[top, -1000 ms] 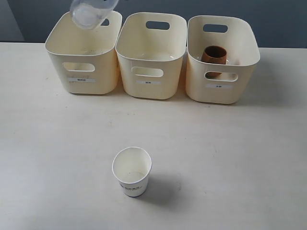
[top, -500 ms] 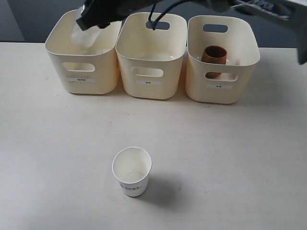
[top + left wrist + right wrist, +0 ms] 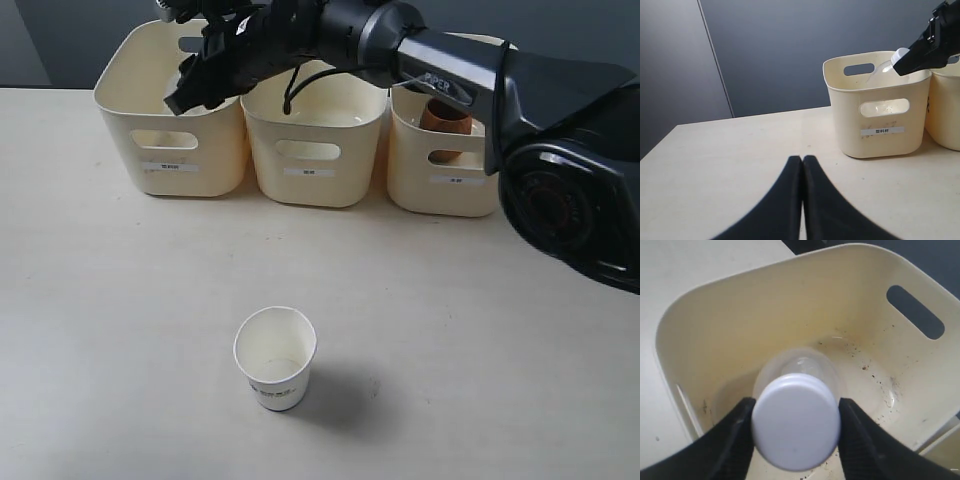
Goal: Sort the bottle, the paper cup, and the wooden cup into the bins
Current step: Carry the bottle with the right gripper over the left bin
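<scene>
The right arm reaches across from the right, passing over the middle bin (image 3: pixel 312 160), and ends above the left bin (image 3: pixel 170 150). The right gripper (image 3: pixel 796 407) has its jaws pinching the bottle (image 3: pixel 795 422) by its white cap. The bottle is tilted, with its clear body dipping below the bin's rim and the cap above it. Whether its base touches the bin floor cannot be told. The floor of that bin shows a few dark specks.

The wooden cup (image 3: pixel 447 115) is inside the right bin (image 3: pixel 460 180), partly hidden by the arm. The three bins stand in a row, just beside one another, at the far edge of the tabletop (image 3: pixel 480 330). The paper cup (image 3: pixel 275 357) stands upright and alone on the near tabletop, well apart from the bins.

The left gripper (image 3: pixel 802 159) is held well above the bare tabletop near the left bin, its jaws pressed together on nothing.
</scene>
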`<move>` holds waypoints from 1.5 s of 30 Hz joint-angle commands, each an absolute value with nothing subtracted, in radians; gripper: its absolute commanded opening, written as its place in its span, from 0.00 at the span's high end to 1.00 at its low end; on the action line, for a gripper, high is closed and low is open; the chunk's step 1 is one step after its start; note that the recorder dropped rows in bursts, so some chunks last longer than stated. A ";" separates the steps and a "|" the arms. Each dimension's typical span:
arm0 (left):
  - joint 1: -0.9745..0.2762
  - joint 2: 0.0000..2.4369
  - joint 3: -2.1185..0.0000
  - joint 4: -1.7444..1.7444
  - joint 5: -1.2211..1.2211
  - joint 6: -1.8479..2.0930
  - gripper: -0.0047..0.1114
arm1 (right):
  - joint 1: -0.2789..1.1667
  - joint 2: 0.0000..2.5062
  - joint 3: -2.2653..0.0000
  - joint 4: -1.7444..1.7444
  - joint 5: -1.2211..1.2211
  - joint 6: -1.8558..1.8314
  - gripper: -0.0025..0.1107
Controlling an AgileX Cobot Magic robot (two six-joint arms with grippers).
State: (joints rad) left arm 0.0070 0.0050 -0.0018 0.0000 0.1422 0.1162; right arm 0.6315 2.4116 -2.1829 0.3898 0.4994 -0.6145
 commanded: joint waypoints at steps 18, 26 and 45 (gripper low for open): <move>0.007 0.000 0.000 0.000 0.135 0.115 0.96 | 0.629 2.424 -2.208 0.234 0.588 -0.476 0.98; 0.007 0.000 0.000 0.000 0.135 0.115 0.96 | 0.629 2.424 -2.208 0.232 0.595 -0.476 0.98; 0.007 0.000 0.000 0.000 0.135 0.115 0.96 | 0.629 2.424 -2.208 0.236 0.580 -0.449 0.57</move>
State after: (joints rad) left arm 0.0070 0.0050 -0.0018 0.0000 0.1422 0.1162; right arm 0.6315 2.4258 -2.2020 0.2452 0.5718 -0.4509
